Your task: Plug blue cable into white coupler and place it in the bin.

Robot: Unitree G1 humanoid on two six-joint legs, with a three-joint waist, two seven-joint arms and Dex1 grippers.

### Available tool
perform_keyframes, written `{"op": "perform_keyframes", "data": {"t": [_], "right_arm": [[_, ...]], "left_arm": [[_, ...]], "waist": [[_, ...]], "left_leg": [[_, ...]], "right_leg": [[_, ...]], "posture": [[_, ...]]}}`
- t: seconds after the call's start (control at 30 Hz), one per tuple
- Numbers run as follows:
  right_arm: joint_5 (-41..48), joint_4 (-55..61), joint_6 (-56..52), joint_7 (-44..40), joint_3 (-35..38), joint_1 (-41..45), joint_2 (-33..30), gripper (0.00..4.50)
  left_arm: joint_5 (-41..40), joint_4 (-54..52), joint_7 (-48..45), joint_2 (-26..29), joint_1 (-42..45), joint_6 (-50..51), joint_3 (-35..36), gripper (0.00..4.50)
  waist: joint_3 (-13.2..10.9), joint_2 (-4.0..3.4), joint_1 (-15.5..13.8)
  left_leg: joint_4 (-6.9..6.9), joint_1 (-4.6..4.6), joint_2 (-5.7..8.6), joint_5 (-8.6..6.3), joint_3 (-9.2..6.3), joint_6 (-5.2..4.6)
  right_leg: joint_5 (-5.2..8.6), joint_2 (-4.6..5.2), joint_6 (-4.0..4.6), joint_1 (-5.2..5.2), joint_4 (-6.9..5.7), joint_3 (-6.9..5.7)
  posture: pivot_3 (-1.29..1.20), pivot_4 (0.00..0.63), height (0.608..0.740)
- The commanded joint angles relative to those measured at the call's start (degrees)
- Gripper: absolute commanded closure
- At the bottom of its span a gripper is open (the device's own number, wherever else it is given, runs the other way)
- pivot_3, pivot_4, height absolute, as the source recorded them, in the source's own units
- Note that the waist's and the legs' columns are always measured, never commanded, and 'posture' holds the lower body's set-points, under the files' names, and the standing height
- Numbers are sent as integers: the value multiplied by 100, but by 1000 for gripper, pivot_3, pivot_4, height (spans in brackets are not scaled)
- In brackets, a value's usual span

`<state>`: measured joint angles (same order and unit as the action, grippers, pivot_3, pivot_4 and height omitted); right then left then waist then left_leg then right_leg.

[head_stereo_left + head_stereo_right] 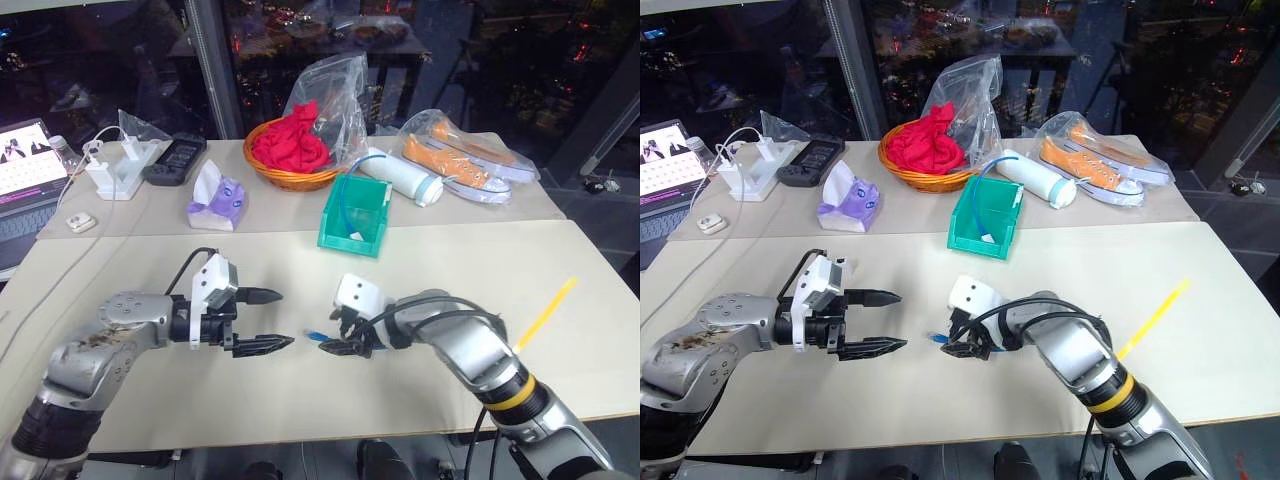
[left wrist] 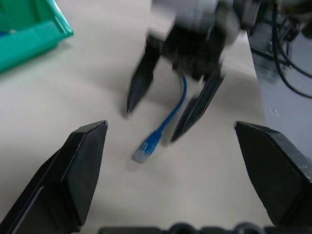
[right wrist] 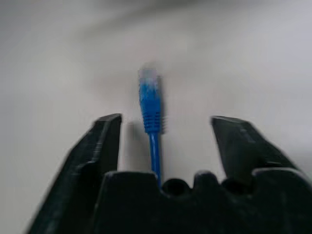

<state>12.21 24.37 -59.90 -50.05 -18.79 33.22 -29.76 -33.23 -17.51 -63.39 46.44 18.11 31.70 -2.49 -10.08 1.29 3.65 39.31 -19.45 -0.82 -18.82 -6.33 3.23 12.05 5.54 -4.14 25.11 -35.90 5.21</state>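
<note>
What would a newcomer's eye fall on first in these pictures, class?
Probably the two black-fingered grippers facing each other over the pale table: the left gripper open wide, the right gripper with its fingers apart around the plug end of a blue cable. Behind them sit a teal bin and a wicker basket holding red cloth.
</note>
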Motion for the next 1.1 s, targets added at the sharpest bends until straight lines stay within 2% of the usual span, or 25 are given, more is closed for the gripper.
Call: {"op": "perform_keyframes", "data": {"t": [0.03, 0.17, 0.27, 0.53, 0.63, 0.7, 0.73, 0.97, 1.03, 1.1], "right_arm": [[898, 953, -610, -134, 1403, -113, -194, 1180], [1869, 1535, -1007, -122, 2634, -328, -9, 1180], [2478, 1893, -1215, 57, 3130, -429, 174, 1180], [3257, 2296, -1543, 911, 3457, -668, 320, 1180], [3528, 2375, -1569, 1159, 3575, -792, 309, 1119], [3691, 2416, -1561, 1306, 3659, -914, 253, 1119], [3770, 2422, -1547, 1371, 3683, -950, 226, 1119], [4287, 2409, -1403, 1794, 3768, -1142, 37, 1119], [4383, 2404, -1383, 1927, 3747, -1208, -14, 1119], [4484, 2389, -1361, 2048, 3717, -1259, -69, 1119]], "left_arm": [[430, 432, -240, -210, 245, -534, -351, 0], [988, 1246, -504, -540, 473, -1170, -838, 0], [1371, 1893, -686, -796, 670, -1707, -1112, 0], [1928, 3411, -1118, -1324, 1160, -2657, -1382, 0], [2003, 3718, -1270, -1456, 1288, -2786, -1424, 691], [2032, 3877, -1368, -1512, 1336, -2846, -1423, 1472], [2040, 3924, -1402, -1532, 1348, -2868, -1411, 1688], [2078, 3995, -1569, -1704, 1449, -2823, -1422, 4103], [2076, 3981, -1594, -1734, 1424, -2790, -1406, 4436], [2075, 3945, -1601, -1745, 1392, -2755, -1385, 4436]], "waist": [[0, 0, -29], [0, 1, -53], [0, 0, -55], [1, 1, -92], [1, 1, -106], [1, 2, -108], [1, 2, -108], [1, 2, -107], [1, 2, -105], [1, 2, -107]], "left_leg": [[0, -3, 1, 0, 0, 0], [-2, 0, 0, -4, 0, -7], [-2, 1, 0, -4, 1, -8], [0, 4, 0, -4, 2, -7], [1, 5, 1, -4, 2, -7], [2, 5, 1, -4, 1, -7], [2, 5, 1, -4, 1, -7], [2, 7, 0, -4, 1, -8], [2, 7, 1, -4, 1, -8], [2, 8, 0, -4, 1, -9]], "right_leg": [[0, 1, 0, 0, 1, 0], [0, -1, 0, -3, 1, -3], [0, -2, 0, -4, 1, -2], [0, -1, 0, -6, -1, -2], [0, 0, 0, -9, -3, -2], [0, 0, 0, -9, -4, -2], [0, 0, 0, -11, -5, -2], [0, -1, 0, -11, -6, -1], [0, -1, 0, -12, -7, -1], [0, -1, 0, -12, -7, -1]], "posture": [[0, 150, 723], [0, 150, 723], [0, 150, 723], [0, 150, 723], [0, 150, 723], [0, 150, 723], [0, 150, 723], [0, 150, 723], [0, 150, 723], [0, 150, 723]]}}
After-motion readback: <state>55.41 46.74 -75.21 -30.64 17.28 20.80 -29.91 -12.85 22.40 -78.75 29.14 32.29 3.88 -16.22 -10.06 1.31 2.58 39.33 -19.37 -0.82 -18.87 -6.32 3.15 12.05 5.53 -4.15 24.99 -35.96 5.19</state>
